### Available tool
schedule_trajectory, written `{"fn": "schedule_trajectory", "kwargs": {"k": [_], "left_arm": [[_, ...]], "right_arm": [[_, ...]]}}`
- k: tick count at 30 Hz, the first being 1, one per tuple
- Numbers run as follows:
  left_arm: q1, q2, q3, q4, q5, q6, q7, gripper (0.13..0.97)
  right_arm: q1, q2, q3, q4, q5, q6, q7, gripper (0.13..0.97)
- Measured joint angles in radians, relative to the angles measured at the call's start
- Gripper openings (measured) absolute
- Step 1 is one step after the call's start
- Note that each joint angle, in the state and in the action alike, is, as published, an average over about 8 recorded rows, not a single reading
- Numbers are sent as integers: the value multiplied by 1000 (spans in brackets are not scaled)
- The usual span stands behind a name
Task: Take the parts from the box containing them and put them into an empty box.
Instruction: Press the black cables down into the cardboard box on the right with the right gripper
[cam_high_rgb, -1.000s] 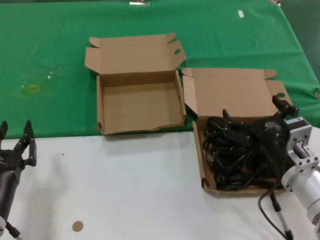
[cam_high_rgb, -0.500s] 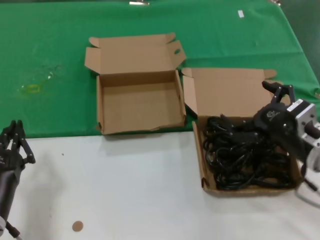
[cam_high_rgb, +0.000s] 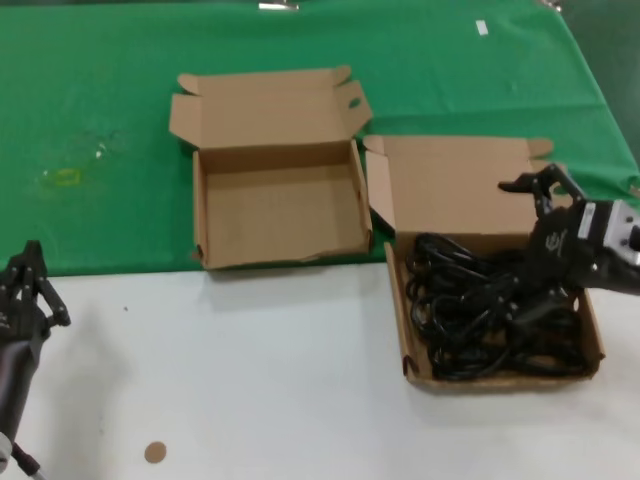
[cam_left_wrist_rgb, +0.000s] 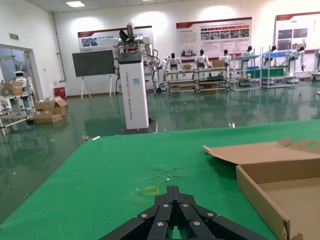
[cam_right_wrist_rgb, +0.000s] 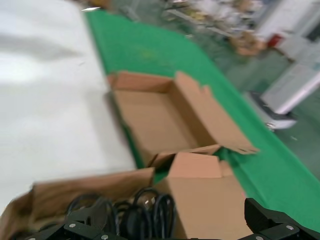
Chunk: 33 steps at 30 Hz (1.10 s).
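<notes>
The parts (cam_high_rgb: 470, 310), black looped power cords, lie piled in the box containing them (cam_high_rgb: 460, 190) on the right. My right gripper (cam_high_rgb: 522, 245) stands open over that box's right side, one finger above the lid flap and the other down among the cords. In the right wrist view its fingers spread wide around the cords (cam_right_wrist_rgb: 135, 215), gripping nothing. The empty box (cam_high_rgb: 280, 215) sits open to the left on the green cloth, also seen from the right wrist (cam_right_wrist_rgb: 150, 117) and the left wrist (cam_left_wrist_rgb: 290, 185). My left gripper (cam_high_rgb: 28, 285) is parked at the near left, its fingertips (cam_left_wrist_rgb: 173, 192) pressed together.
A green cloth (cam_high_rgb: 100, 100) covers the far half of the table, with a yellow mark (cam_high_rgb: 62, 177) on it. The near half is white tabletop (cam_high_rgb: 250, 380) with a small brown disc (cam_high_rgb: 154, 452) near the front edge.
My right gripper has swung from above the cord pile toward the box's right side and turned. My left gripper, open a second ago, has shut.
</notes>
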Motion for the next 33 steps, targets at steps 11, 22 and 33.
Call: {"fn": "schedule_trajectory", "kwargs": {"k": [11, 22, 33], "left_arm": [[0, 0, 0, 0, 0, 0, 0, 144], [0, 0, 0, 0, 0, 0, 0, 144], [0, 0, 0, 0, 0, 0, 0, 144]], "right_arm": [[200, -11, -43, -157, -67, -433, -198, 966], [350, -105, -86, -341, -187, -610, -358, 966], [439, -206, -104, -500, -279, -611, -480, 926]]}}
